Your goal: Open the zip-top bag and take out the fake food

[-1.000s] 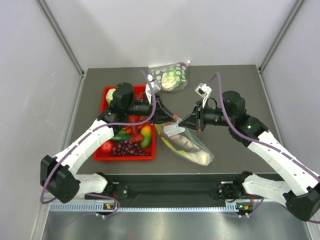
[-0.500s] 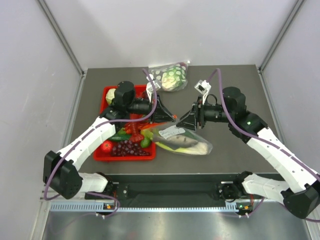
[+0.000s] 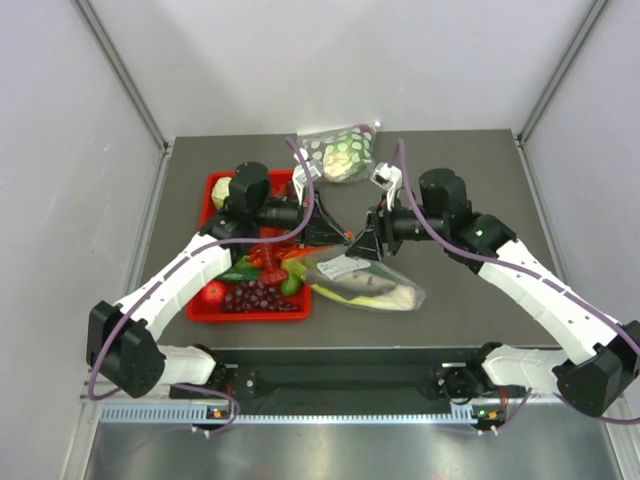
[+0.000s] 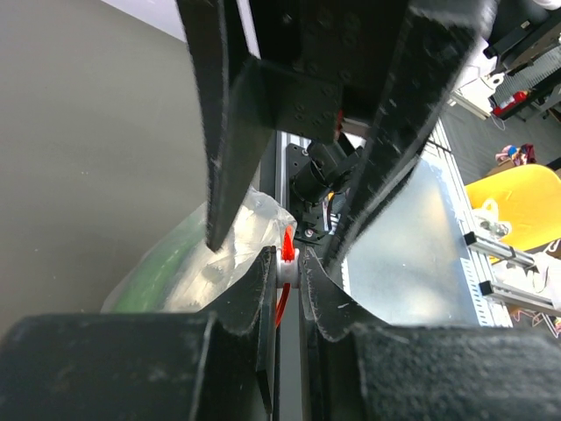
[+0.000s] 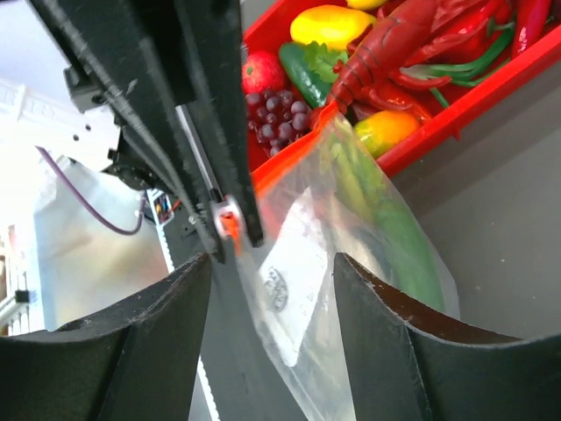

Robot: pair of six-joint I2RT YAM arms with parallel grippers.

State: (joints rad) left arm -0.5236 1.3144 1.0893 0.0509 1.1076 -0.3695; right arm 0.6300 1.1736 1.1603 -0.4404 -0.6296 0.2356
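Pinching left tool (image 4: 287,267): clamped on orange-red strip (image 4: 286,239) of zip-top bag (image 3: 375,285)
Right tool (image 5: 272,267): fingers spread wide — beside the bag's top

The right claw (image 5: 272,263) stands spread wide, the zip-top bag (image 5: 351,263) and its white label (image 5: 285,276) showing between its fingers. The left claw (image 5: 235,237) pinches the bag's orange zip tab (image 5: 226,221), beside a red tray (image 5: 456,114) with a lobster (image 5: 386,61) and grapes (image 5: 280,110).

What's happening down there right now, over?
Left end effector shut on zip-top bag strip. Right end effector open alongside. Fake food inside bag. Red tray right beside bag.
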